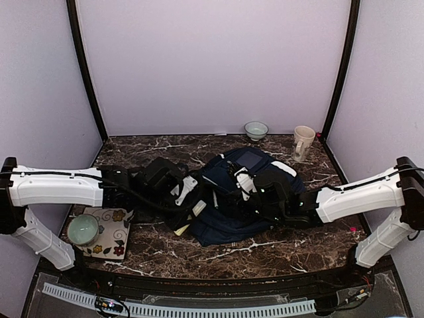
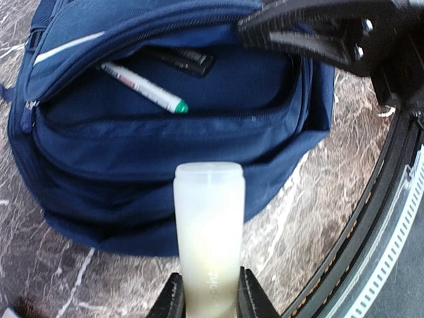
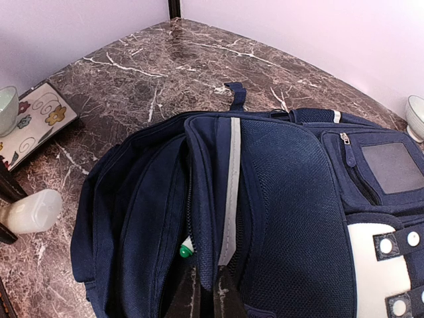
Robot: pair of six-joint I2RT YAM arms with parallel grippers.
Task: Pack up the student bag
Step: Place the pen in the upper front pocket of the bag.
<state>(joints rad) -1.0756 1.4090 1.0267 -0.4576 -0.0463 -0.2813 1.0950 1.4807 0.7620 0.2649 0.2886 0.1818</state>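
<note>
The student bag point(image 1: 232, 212), a navy backpack, lies in the middle of the marble table with its pocket held open. Inside the pocket lie a white marker with a green cap point(image 2: 142, 87) and a black marker point(image 2: 182, 59). My left gripper point(image 2: 209, 295) is shut on a translucent white tube point(image 2: 209, 225), which points at the bag's near side, short of the opening. My right gripper point(image 3: 212, 295) is shut on the edge of the pocket flap with the white stripe point(image 3: 230, 192), lifting it. The green cap point(image 3: 186, 251) peeks out beside that grip.
A floral mat point(image 1: 112, 235) with a pale green bowl point(image 1: 83, 229) lies at the front left. A second bowl point(image 1: 256, 130) and a cream mug point(image 1: 303, 142) stand at the back right. The table's black front rail point(image 2: 391, 199) runs close by the left gripper.
</note>
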